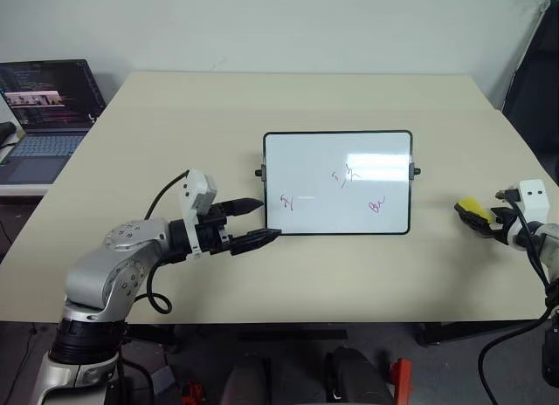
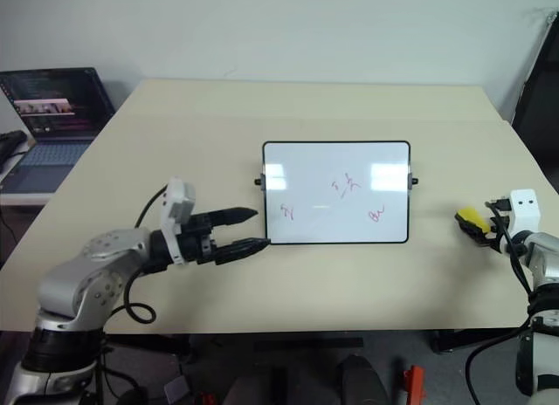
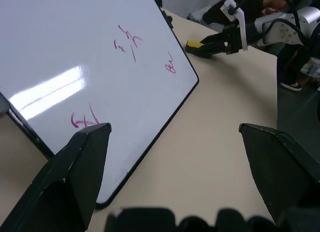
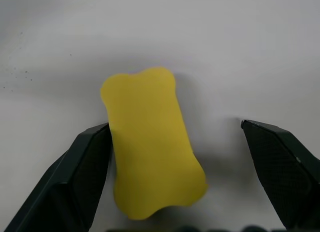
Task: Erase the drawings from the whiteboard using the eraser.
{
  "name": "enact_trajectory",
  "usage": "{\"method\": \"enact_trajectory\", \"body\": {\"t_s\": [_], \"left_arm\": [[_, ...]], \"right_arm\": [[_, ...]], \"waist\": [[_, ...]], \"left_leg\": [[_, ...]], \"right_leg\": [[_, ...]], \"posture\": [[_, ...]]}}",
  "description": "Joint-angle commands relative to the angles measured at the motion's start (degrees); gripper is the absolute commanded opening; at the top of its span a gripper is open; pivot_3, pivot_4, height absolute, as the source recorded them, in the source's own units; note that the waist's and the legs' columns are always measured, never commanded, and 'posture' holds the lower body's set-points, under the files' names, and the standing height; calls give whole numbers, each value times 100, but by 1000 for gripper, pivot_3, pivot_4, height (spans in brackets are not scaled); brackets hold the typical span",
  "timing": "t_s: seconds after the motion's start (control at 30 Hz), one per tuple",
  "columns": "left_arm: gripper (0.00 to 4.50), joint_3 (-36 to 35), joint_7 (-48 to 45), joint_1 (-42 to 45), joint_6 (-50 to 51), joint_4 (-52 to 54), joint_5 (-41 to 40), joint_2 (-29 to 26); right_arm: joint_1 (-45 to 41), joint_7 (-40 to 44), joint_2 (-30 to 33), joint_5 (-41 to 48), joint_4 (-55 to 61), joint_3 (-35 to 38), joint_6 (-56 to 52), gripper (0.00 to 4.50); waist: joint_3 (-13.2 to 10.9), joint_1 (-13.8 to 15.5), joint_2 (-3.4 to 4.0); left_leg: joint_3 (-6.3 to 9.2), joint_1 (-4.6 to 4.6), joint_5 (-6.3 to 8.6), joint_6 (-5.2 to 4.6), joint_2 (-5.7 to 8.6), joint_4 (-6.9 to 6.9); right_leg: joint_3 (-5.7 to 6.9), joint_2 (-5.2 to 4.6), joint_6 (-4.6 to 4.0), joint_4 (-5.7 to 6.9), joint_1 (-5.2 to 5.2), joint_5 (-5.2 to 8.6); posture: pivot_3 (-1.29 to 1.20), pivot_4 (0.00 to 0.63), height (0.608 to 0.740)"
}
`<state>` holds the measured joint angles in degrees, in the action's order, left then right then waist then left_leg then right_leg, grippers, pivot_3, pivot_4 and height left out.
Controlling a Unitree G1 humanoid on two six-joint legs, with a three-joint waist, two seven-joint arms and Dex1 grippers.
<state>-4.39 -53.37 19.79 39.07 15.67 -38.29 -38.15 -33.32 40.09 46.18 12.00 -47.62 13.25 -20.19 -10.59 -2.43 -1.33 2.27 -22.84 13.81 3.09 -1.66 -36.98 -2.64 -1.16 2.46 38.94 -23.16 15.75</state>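
On the table (image 1: 175, 108), the left gripper (image 1: 258, 222) hovers with fingers spread at the whiteboard's (image 1: 337, 152) near left corner, three drawings (image 1: 346, 175) intact, while the right gripper (image 4: 175, 137) spreads wide around the yellow eraser (image 4: 150, 142), one finger touching it.

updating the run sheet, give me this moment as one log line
eraser: on table, between open right claw | left claw: open, at board edge | drawings: unerased

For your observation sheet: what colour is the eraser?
Bright yellow eraser, best in the right wrist view.
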Motion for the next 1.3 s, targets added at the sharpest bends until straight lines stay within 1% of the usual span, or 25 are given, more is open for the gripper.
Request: {"method": "enact_trajectory", "body": {"t_s": [0.03, 0.2, 0.43, 0.6, 0.67, 0.73, 0.9, 0.93, 0.97, 1.13, 1.23, 1.3], "left_arm": [[4500, -262, -61, 368, -242, 264, -39, -166], [4500, -173, -254, 459, -216, 363, -88, -331], [4500, -256, -553, 594, -111, 344, -217, -654], [4500, -259, -611, 637, -78, 329, -253, -714], [4500, -229, -627, 663, -89, 299, -222, -728], [4500, -204, -625, 701, -94, 275, -201, -725], [4500, -266, -612, 710, -129, 259, -174, -764], [4500, -260, -603, 714, -134, 258, -165, -762], [4500, -279, -592, 728, -147, 241, -157, -765], [4500, -341, -613, 789, -197, 135, -100, -827], [4500, -401, -649, 767, -264, 46, -17, -931], [4500, -500, -674, 736, -330, -30, 24, -1029]], "right_arm": [[-145, 77, 204, -16, -101, 120, 208, 4459], [-193, 132, 258, 43, -277, 196, 310, 4459], [-288, 176, 312, 41, -389, 204, 381, 4459], [-295, 161, 225, 33, -326, 166, 364, 4459], [-300, 148, 187, 39, -283, 157, 344, 4075], [-312, 133, 165, 59, -291, 182, 363, 3581], [-303, 45, 133, 161, -244, 304, 394, 1729], [-311, 48, 131, 175, -233, 318, 388, 1488], [-308, 47, 128, 189, -200, 330, 368, 1430], [-101, 109, 183, 223, 145, 341, 324, 1430], [35, 179, 282, 429, 763, 517, 56, 1429], [213, 244, 393, 576, 1526, 603, -240, 1429]], "waist": [[0, 3, 0], [0, -23, 0], [0, -67, 0], [0, -69, 0], [0, -69, 0], [0, -70, 0], [0, -70, 0], [0, -71, 0], [0, -71, 0], [-1, -71, 1], [-2, -71, 4], [-3, -71, 5]], "left_leg": [[0, 0, 0, 0, 0, 0], [-3, 1, 0, 0, 0, 1], [-3, 2, 0, 0, 0, 1], [-4, 2, 0, 0, 0, 1], [-4, 2, 0, 0, 0, 1], [-4, 2, 0, 0, 0, 1], [-4, 2, 0, 0, 0, 1], [-4, 2, 0, 0, 0, 1], [-4, 2, 0, 0, 0, 1], [-4, 2, 0, 0, 0, 1], [-3, 1, 0, 0, 0, 2], [-3, 0, 0, 0, 0, 1]], "right_leg": [[0, 0, 0, 0, 0, 0], [-4, 0, 0, -1, 0, 0], [-4, 0, 0, 1, 0, 0], [-4, 0, 0, 0, 0, 0], [-4, 0, 0, 0, 0, 0], [-4, 0, 0, 0, 0, 0], [-4, 0, 0, 0, 0, 0], [-5, 0, 0, 0, 0, 0], [-5, 0, 0, 0, 0, 0], [-4, 0, 1, 1, 0, 0], [-4, 0, 1, 0, -2, 1], [-4, 0, 1, 1, -2, 1]], "posture": [[0, 150, 740], [0, 150, 740], [0, 150, 740], [0, 150, 740], [0, 150, 740], [0, 150, 740], [0, 150, 740], [0, 150, 740], [0, 150, 740], [0, 150, 740], [0, 150, 740], [0, 150, 740]]}}
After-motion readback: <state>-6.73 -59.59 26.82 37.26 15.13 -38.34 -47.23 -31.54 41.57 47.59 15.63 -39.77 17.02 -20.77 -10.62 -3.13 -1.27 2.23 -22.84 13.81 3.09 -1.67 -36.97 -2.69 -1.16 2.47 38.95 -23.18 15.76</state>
